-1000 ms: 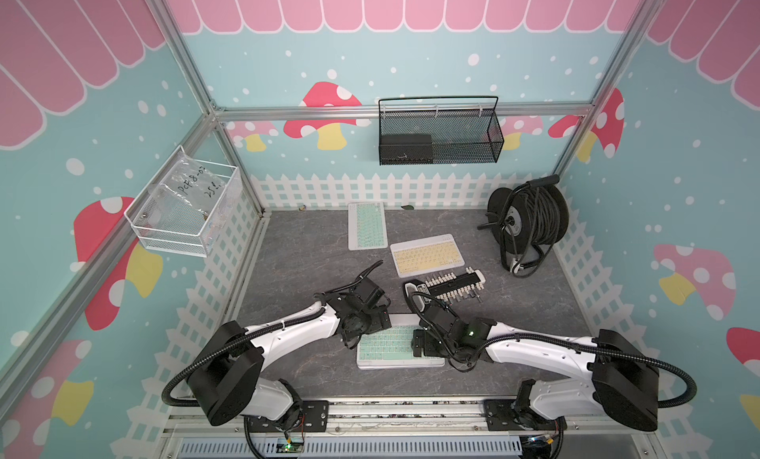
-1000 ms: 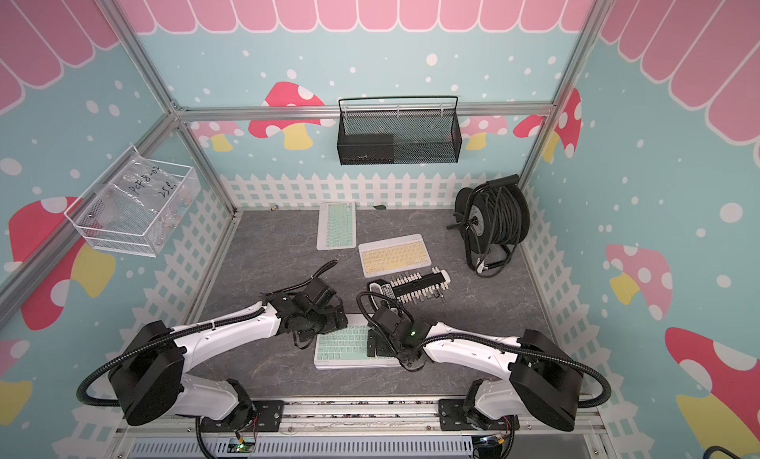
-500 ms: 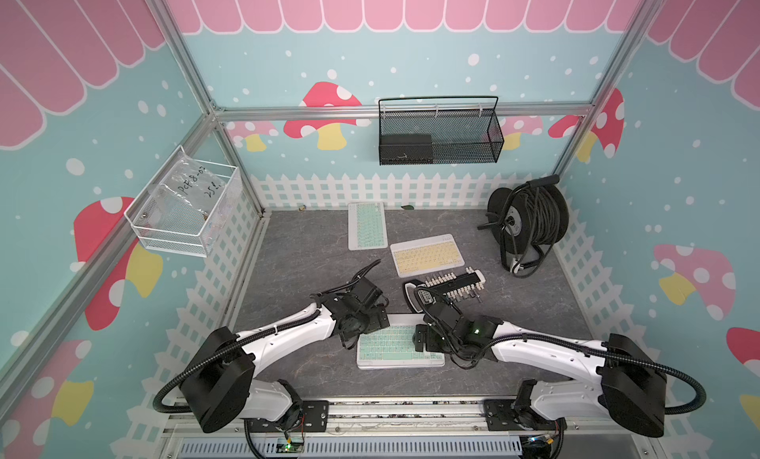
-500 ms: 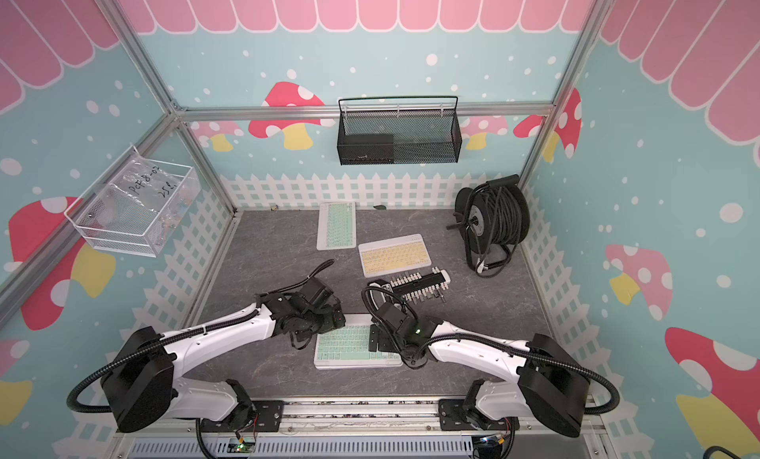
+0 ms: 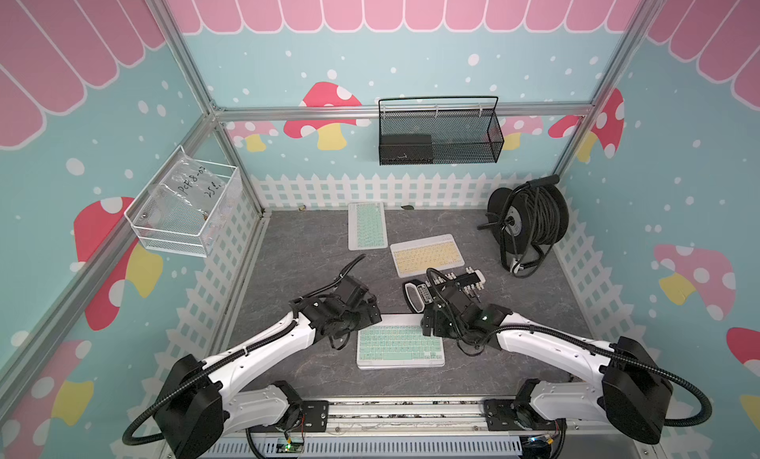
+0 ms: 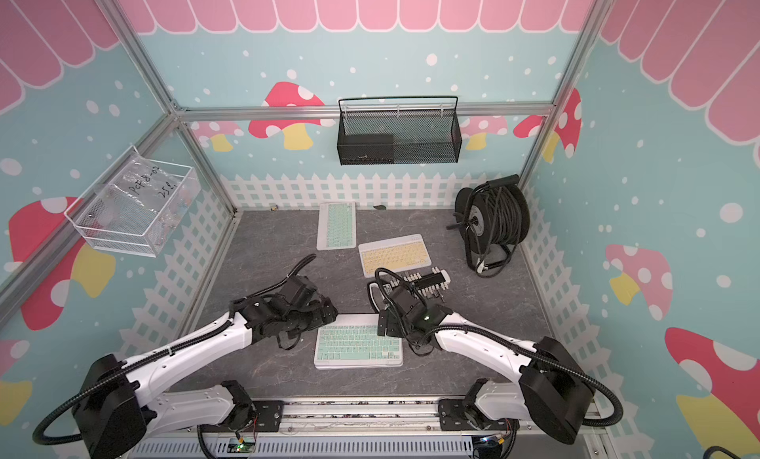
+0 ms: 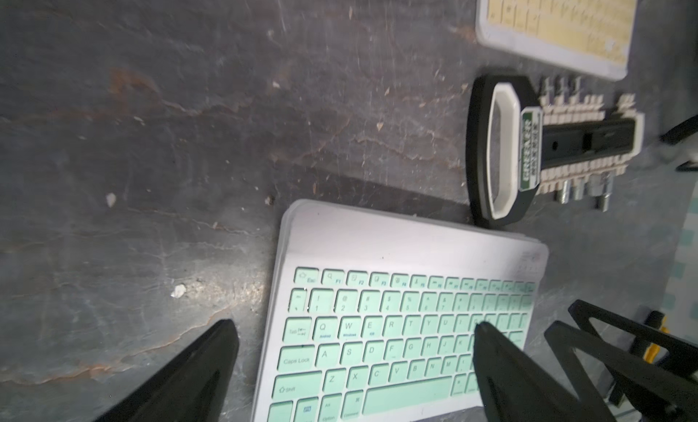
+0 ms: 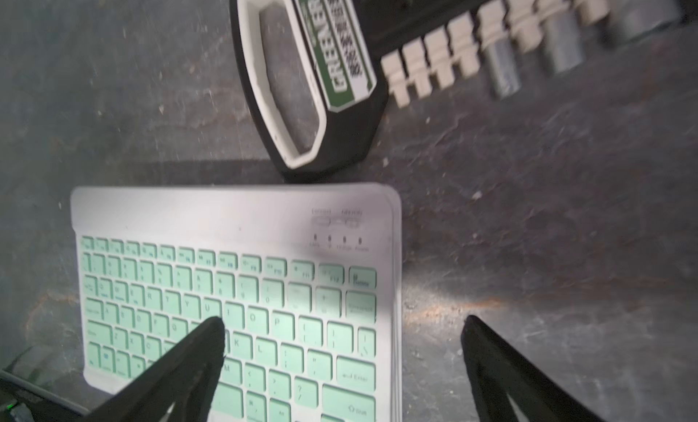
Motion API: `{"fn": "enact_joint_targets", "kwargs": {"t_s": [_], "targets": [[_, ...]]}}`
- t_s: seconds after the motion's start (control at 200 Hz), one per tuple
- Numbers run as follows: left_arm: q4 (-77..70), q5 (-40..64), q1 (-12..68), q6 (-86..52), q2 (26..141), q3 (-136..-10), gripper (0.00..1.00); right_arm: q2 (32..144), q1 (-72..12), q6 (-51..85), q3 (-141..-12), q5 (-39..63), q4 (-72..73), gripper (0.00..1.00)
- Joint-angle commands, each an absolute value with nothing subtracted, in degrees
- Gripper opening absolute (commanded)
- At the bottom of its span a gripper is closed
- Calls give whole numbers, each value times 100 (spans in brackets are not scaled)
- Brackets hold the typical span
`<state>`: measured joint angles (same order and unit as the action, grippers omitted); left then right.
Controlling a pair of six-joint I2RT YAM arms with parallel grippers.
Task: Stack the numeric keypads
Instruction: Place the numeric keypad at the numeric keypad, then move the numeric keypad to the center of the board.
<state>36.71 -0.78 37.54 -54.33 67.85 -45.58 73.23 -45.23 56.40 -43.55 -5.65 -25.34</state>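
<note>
my left gripper (image 7: 353, 325) is spread wide and holds nothing: one finger (image 7: 502, 363) hangs over the keys of the near mint keypad (image 7: 377, 242), the other over bare table (image 7: 151, 136) past its short end. my right gripper (image 8: 342, 321) is just as wide and also empty, straddling the opposite short end, one finger (image 8: 189, 356) over the keys and one over the table. i cannot tell whether any finger touches the keys.

in both top views that mint keypad (image 5: 399, 348) lies at the front of the table between the two wrists and looks like a single slab. the right wrist view shows thin layered edges (image 8: 396, 288) along its side, so more lie beneath it.

only the top views show the yellow keypad (image 5: 427, 255) whole and the second mint keypad (image 5: 367, 226) behind it by the fence, both flat and well apart from the front one. the black peg holder (image 7: 589, 140) sits just beyond the front keypad's far edge. the cable reel (image 5: 530, 214) stands in the far right corner.
</note>
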Motion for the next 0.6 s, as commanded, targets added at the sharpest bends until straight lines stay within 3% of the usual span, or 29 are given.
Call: {"fn": "enact_joint_targets", "kwargs": {"t_s": [0.0, 0.225, 0.595], "targets": [[3720, 114, 3350, -4968, 6594, -4808, 100, 7562, -4099, 4955, -4942, -684, -2454, 99], [3252, 1140, 2591, -4114, 7009, -5354, 100, 9029, -3377, 4070, -6609, -584, -2433, 100], [2681, 2292, 2004, -3524, 8680, -6409, 100, 10980, -2520, 3357, -8602, -353, -2444, 100]]}}
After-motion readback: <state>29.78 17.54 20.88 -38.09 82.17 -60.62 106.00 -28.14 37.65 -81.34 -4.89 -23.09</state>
